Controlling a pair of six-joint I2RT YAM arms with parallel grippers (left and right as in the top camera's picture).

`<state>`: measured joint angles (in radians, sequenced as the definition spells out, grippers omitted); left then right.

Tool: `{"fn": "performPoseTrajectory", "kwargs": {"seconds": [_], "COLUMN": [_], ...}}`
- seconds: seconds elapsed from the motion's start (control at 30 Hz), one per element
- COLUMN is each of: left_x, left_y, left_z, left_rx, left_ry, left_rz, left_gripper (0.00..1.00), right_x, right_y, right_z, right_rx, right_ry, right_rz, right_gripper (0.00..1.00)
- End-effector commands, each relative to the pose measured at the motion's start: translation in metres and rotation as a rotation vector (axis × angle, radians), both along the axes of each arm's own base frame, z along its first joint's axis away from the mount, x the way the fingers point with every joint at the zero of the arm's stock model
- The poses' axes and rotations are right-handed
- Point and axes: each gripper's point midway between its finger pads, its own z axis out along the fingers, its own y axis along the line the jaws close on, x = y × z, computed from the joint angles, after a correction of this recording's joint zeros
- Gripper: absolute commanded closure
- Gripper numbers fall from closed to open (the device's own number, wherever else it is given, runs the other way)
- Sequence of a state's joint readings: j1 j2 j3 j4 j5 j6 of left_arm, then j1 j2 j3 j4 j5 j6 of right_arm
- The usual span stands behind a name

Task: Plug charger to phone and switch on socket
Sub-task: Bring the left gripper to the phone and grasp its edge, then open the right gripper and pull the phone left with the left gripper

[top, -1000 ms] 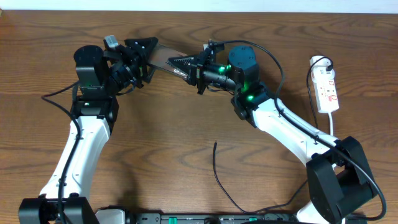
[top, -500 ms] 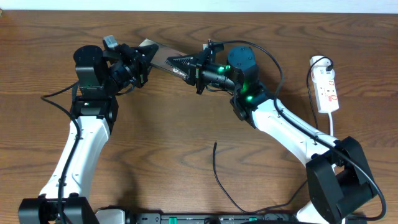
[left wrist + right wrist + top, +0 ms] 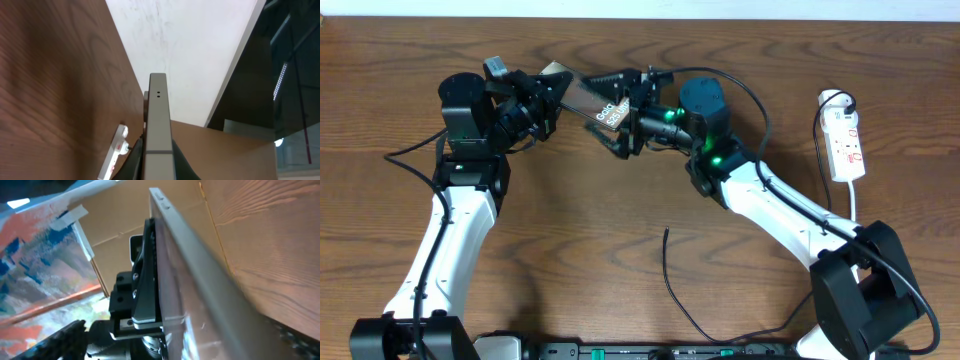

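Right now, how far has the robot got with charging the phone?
Nothing is finished. In hand: the left gripper grips the phone, tilted, and the right gripper has opened. Left to do: the charger cable lies loose on the table, not in the phone, and the power strip sits far right with no gripper near.

Bronze phone (image 3: pixel 583 96), white lettering — white socket (image 3: pixel 846 143), red marks.
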<state>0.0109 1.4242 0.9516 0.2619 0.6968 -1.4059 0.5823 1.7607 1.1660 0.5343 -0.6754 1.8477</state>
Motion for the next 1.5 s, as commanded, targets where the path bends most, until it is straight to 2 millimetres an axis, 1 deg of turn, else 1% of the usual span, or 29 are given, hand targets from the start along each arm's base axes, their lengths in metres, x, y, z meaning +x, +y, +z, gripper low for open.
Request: {"fn": "performPoseTrajectory", "kwargs": {"seconds": [0.0, 0.13, 0.23, 0.33, 0.43, 0.53, 0.63, 0.77, 0.87, 0.97, 1.03, 1.1, 1.17, 1.2, 1.23, 1.27, 1.37, 1.47], "left_x": [0.001, 0.002, 0.003, 0.002, -0.003, -0.011, -0.026, -0.048, -0.057, -0.061, -0.062, -0.062, -0.062, -0.062, -0.062, -0.062, -0.063, -0.070], "left_y": [0.000, 0.009, 0.023, 0.042, 0.062, 0.074, 0.076, 0.064, 0.058, 0.055, 0.055, 0.055, 0.055, 0.055, 0.055, 0.055, 0.054, 0.050], "left_z": [0.019, 0.019, 0.020, 0.022, 0.032, 0.046, 0.062, 0.076, 0.080, 0.084, 0.086, 0.087, 0.087, 0.086, 0.086, 0.087, 0.086, 0.085], "left_rx": [0.021, 0.041, 0.036, 0.032, 0.034, 0.040, 0.077, 0.150, 0.182, 0.199, 0.216, 0.223, 0.237, 0.246, 0.253, 0.258, 0.266, 0.290], "left_ry": [-0.067, -0.078, -0.079, -0.093, -0.148, -0.225, -0.342, -0.498, -0.565, -0.600, -0.625, -0.634, -0.649, -0.658, -0.665, -0.670, -0.680, -0.721], "left_rz": [-0.003, 0.010, 0.025, 0.028, 0.003, -0.053, -0.158, -0.322, -0.389, -0.416, -0.422, -0.422, -0.424, -0.425, -0.425, -0.426, -0.432, -0.482], "left_gripper": [0.93, 0.93, 0.93, 0.93, 0.93, 0.93, 0.93, 0.92, 0.93, 0.93, 0.93, 0.93, 0.93, 0.93, 0.93, 0.93, 0.92, 0.93], "right_x": [0.001, 0.010, 0.016, 0.019, 0.022, 0.024, 0.021, 0.015, 0.013, 0.016, 0.020, 0.024, 0.027, 0.028, 0.027, 0.025, 0.010, -0.016], "right_y": [-0.002, -0.012, -0.024, -0.038, -0.054, -0.067, -0.073, -0.068, -0.065, -0.067, -0.075, -0.090, -0.115, -0.130, -0.138, -0.151, -0.174, -0.188], "right_z": [0.011, 0.011, 0.012, 0.012, 0.012, 0.012, 0.012, 0.006, -0.008, -0.034, -0.055, -0.078, -0.097, -0.102, -0.104, -0.107, -0.116, -0.132], "right_rx": [0.010, 0.004, -0.014, -0.033, -0.047, -0.066, -0.088, -0.126, -0.182, -0.295, -0.415, -0.592, -0.805, -0.913, -0.968, -1.050, -1.197, -1.291], "right_ry": [-0.032, -0.050, -0.108, -0.180, -0.239, -0.326, -0.435, -0.536, -0.560, -0.541, -0.510, -0.466, -0.398, -0.368, -0.348, -0.314, -0.230, -0.132], "right_rz": [0.002, -0.012, -0.006, 0.029, 0.064, 0.089, 0.122, 0.154, 0.167, 0.167, 0.161, 0.152, 0.136, 0.130, 0.125, 0.121, 0.149, 0.215], "right_gripper": [0.01, 0.01, 0.01, 0.01, 0.01, 0.01, 0.01, 0.01, 0.01, 0.01, 0.01, 0.01, 0.01, 0.01, 0.01, 0.01, 0.01, 0.01]}}
